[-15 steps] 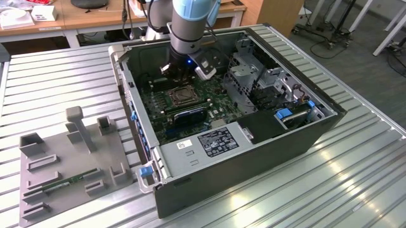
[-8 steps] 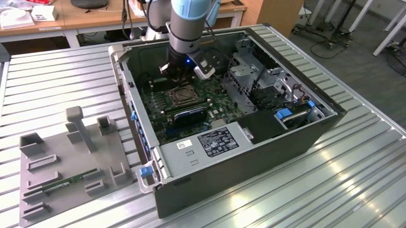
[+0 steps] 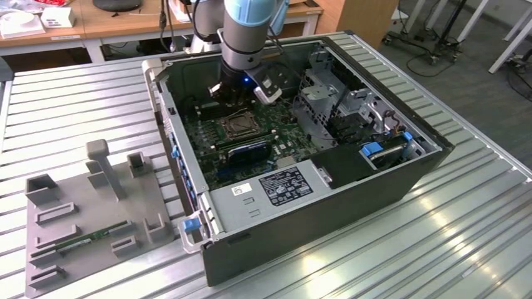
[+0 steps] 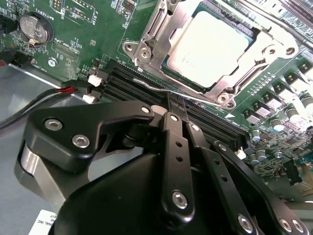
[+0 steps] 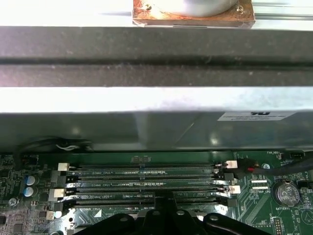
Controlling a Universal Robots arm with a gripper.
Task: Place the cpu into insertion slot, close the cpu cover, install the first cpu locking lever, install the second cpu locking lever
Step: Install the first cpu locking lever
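Second wrist view: pincer [image 4: 177, 105] with fingers pressed together, gripping nothing, tips down at the thin wire lever [image 4: 146, 85] along one edge of the slot [image 4: 134, 49]. Cpu [image 4: 210, 44] seated flat in the slot, its pale face framed by the window of the cover [image 4: 155, 34] lying over it. Exterior view: pincer [image 3: 241, 93] low inside the open case [image 3: 415, 168] on the table [image 3: 83, 99], just beside the slot [image 3: 237, 126]. First wrist view: fingertips at the edge of the memory slots [image 5: 142, 183], about midway along them.

Looks like a lever step, with the cpu placed and the cover closed by the look of things. Hard to tell whether the tips are touching the wire or just above it.

To do it well: use the joined tips as one blunt tool, on the wire itself and not on the cover or the board [image 4: 98, 29]. Press down and a little sideways so as to carry the wire under its hook. Expect spring resistance and a slippery round rod, so go slowly and squarely. Stay clear of the memory latches and the red-and-black cable [image 4: 63, 90] nearby. Put no load on the cpu face.
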